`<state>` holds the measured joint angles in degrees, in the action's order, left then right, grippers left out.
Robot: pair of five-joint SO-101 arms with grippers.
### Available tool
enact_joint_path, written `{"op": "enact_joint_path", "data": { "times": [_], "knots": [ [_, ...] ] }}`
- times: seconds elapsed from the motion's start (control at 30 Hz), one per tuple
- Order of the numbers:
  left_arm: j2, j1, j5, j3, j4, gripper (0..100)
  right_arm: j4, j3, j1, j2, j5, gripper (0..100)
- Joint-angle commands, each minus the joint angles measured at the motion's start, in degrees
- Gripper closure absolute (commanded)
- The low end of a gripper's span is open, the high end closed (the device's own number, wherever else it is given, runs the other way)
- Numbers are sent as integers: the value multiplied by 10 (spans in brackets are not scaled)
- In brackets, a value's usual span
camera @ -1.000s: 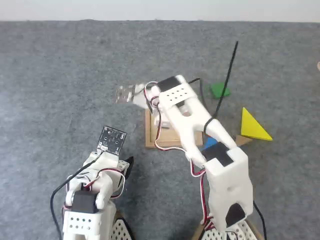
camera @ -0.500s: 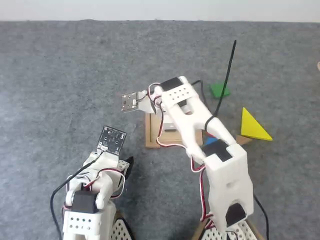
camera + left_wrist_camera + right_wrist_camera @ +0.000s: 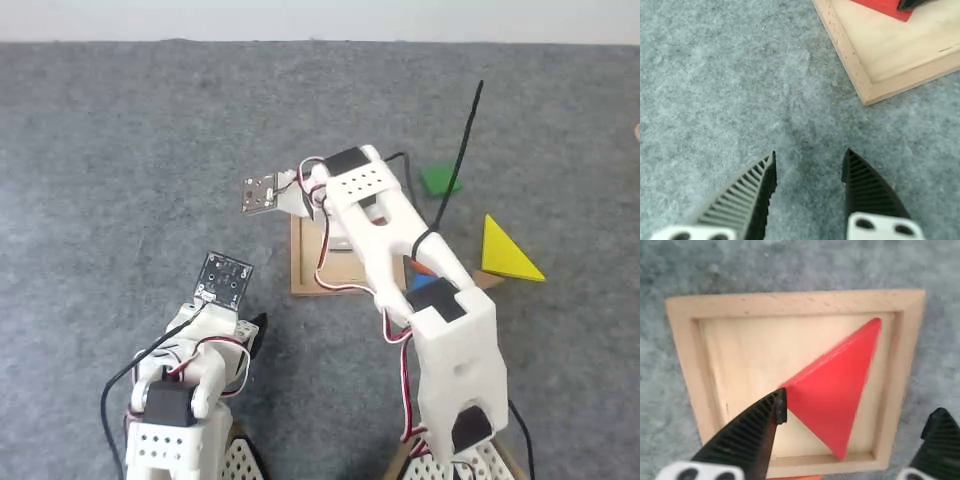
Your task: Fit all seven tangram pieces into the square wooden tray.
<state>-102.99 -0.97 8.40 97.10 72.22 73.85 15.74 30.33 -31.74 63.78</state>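
Note:
The square wooden tray [image 3: 685, 365] lies on the grey carpet with a red triangle [image 3: 835, 390] inside it, one tip in a tray corner. My right gripper [image 3: 860, 412] hangs open just above the tray. One finger [image 3: 760, 430] is by the triangle's edge and the other finger [image 3: 940, 432] is beyond the tray's rim. My left gripper [image 3: 810, 157] is open over bare carpet, a short way from a tray corner [image 3: 875, 75]. A yellow triangle [image 3: 508, 252], a green piece [image 3: 438, 180], a blue piece [image 3: 420, 283], an orange piece [image 3: 424, 267] and a tan piece [image 3: 488, 280] lie right of the tray [image 3: 310, 282].
The right arm [image 3: 390, 240] stretches over the tray and hides most of it in the high view. A black cable [image 3: 455, 160] rises beside the green piece. Open carpet lies left of the tray and beyond it.
The right arm's wrist has swung slightly to the right over the tray, uncovering more of its left part. The left arm has not moved.

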Motion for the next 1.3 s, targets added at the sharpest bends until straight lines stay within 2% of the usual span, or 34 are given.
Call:
{"op": "enact_joint_path", "data": {
  "times": [0.0, 0.33, 0.6, 0.87, 1.0, 1.27],
  "knots": [
    [-11, -3, 5, -6, 2, 788, 6, 35, -13, 22, 5, 586],
    [-11, -3, 5, -6, 2, 788, 56, 31, -17, 29, 9, 586],
    [-11, -3, 5, -6, 2, 788, -15, 1, -21, 20, 8, 586],
    [-11, -3, 5, -6, 2, 788, -12, 100, -35, -58, 4, 586],
    [-11, -3, 5, -6, 2, 788, -11, 146, -44, -71, -24, 586],
    [-11, -3, 5, -6, 2, 788, 113, 197, -46, 54, -76, 586]
  ]
}}
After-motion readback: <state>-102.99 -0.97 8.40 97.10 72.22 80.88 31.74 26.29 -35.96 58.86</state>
